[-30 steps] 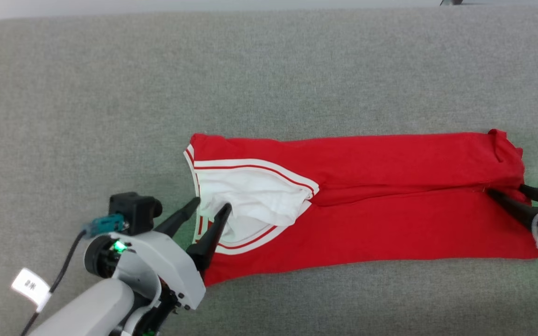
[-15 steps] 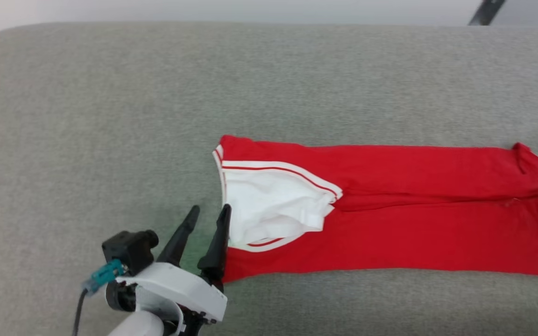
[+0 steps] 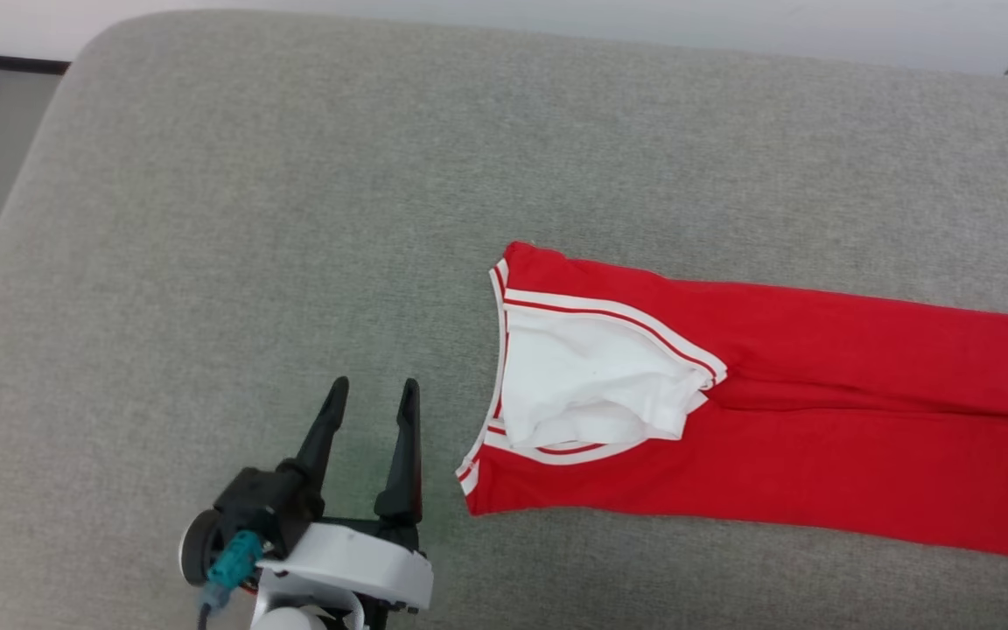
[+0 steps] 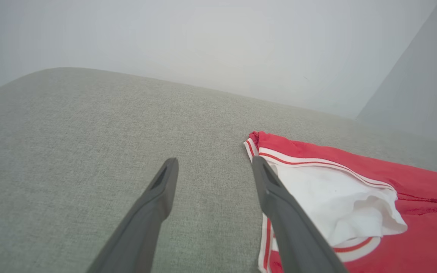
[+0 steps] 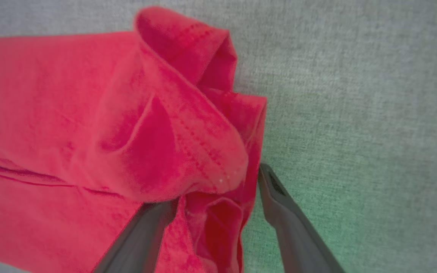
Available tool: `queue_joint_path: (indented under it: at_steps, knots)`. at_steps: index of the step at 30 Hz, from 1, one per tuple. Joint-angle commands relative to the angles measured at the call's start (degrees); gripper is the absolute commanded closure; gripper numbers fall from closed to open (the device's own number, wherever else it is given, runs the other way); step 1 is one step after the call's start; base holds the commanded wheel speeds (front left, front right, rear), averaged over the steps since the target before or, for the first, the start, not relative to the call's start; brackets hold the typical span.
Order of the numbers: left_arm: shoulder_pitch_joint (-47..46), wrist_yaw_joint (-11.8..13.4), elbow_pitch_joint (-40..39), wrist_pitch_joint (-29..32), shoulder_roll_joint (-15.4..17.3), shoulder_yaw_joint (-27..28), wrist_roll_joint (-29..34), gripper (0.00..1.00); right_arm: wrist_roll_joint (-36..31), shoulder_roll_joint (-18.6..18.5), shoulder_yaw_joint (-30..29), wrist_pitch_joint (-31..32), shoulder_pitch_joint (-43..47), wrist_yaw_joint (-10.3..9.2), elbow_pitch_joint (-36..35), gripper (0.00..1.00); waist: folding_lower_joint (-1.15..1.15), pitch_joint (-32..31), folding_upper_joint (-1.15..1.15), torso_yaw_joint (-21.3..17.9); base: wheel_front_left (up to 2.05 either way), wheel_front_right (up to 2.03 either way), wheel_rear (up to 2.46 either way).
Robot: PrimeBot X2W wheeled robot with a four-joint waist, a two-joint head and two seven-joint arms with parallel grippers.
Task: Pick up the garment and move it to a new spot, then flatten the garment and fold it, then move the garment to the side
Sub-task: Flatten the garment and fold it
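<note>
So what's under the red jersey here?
The red jersey lies on the grey cushion, which is visible around it. In the right wrist view one finger of the right tool runs under its bunched hem, tip hidden. Anything else beneath is covered.

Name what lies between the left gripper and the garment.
A strip of bare grey cushion, in the head view; the open left gripper stands apart from the garment.

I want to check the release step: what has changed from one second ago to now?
The left gripper has come off the white-trimmed end of the garment and drawn back; it stands open, clear of the cloth. The right gripper stays open at the hem end, bunched cloth between its jaws. The garment still lies folded lengthwise on the grey cushion; the camera turned.
</note>
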Motion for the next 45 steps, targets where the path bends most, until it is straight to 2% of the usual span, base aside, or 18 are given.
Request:
queue_joint_path:
  at_steps: [1, 5, 6, 7, 9, 10, 19, 26, 35, 40, 45]
  knots:
    - [1.2, -1.0, -0.3, -0.1, -0.9, 1.7, 3.4, 0.0, 0.4, 2.6, 0.7, 1.2, 1.6, 0.03, 0.6, 0.0, 0.0, -0.3, 0.0, 1.0, 0.0, 0.0, 0.0]
    - [2.3, -2.6, 0.2, -0.1, -3.0, 4.0, 8.4, 0.0, 0.0, 4.3, 1.6, 3.7, 1.6, 0.06, 2.0, 0.0, 0.0, -0.2, 0.0, 1.4, 0.0, 0.0, 0.0]
    - [2.5, -2.9, 0.7, -0.1, -3.4, 4.3, 9.5, 0.0, -0.2, 4.7, 1.9, 4.3, 1.7, 0.13, 2.1, 0.13, 0.0, -0.1, 0.0, 1.5, 0.0, 0.0, 0.0]
    - [2.5, -3.3, 1.0, -0.1, -3.8, 4.7, 10.6, 0.0, -0.3, 5.0, 2.0, 4.7, 1.7, 0.14, 2.3, 0.38, 0.0, 0.0, 0.0, 1.5, 0.0, 0.0, 0.0]
    - [2.3, -4.1, 1.6, -0.1, -4.8, 5.7, 11.9, 0.0, -0.7, 5.4, 1.9, 4.7, 1.7, 0.14, 2.3, 0.73, 0.0, 0.3, 0.0, 1.6, 0.0, 0.0, 0.0]
    - [2.2, -4.4, 1.8, -0.1, -5.2, 6.3, 12.7, 0.0, -0.9, 5.6, 1.8, 4.5, 1.7, 0.14, 2.4, 1.0, 0.0, 0.4, 0.0, 1.6, 0.0, 0.0, 0.0]
    - [2.2, -7.7, 3.2, -0.1, -8.0, 10.6, 16.3, 0.0, -1.5, 6.0, 0.4, 3.1, 1.9, 0.09, 3.1, 1.0, 0.0, 0.5, 0.0, 1.0, 0.0, 0.0, 0.0]
    - [2.7, -9.8, 3.4, -0.1, -9.1, 13.3, 18.6, 0.0, -1.0, 6.6, -2.3, -0.3, 0.5, 0.03, 4.1, 1.0, 0.0, 0.0, 0.0, -1.1, 0.0, 0.0, 0.0]
    - [2.7, -12.3, 2.3, -0.1, -9.2, 16.3, 20.9, 0.0, -1.6, 1.4, -6.3, -5.3, -0.2, -0.03, 9.7, 1.0, 0.0, 1.3, 0.0, -5.4, 0.0, 0.0, 0.0]
    - [2.9, -12.8, 2.1, -0.1, -9.3, 17.6, 21.6, 0.0, -0.3, -1.6, -8.6, -8.3, 0.9, -0.03, 13.8, 1.0, 0.0, 1.9, 0.0, -7.2, 0.0, 0.0, 0.0]
    - [3.3, -13.4, 3.1, -0.1, -9.5, 18.4, 21.9, 0.0, 0.0, -1.2, -9.2, -10.1, 2.1, -0.02, 14.0, 1.0, 0.0, 0.8, 0.0, -8.4, 0.0, 0.0, 0.0]
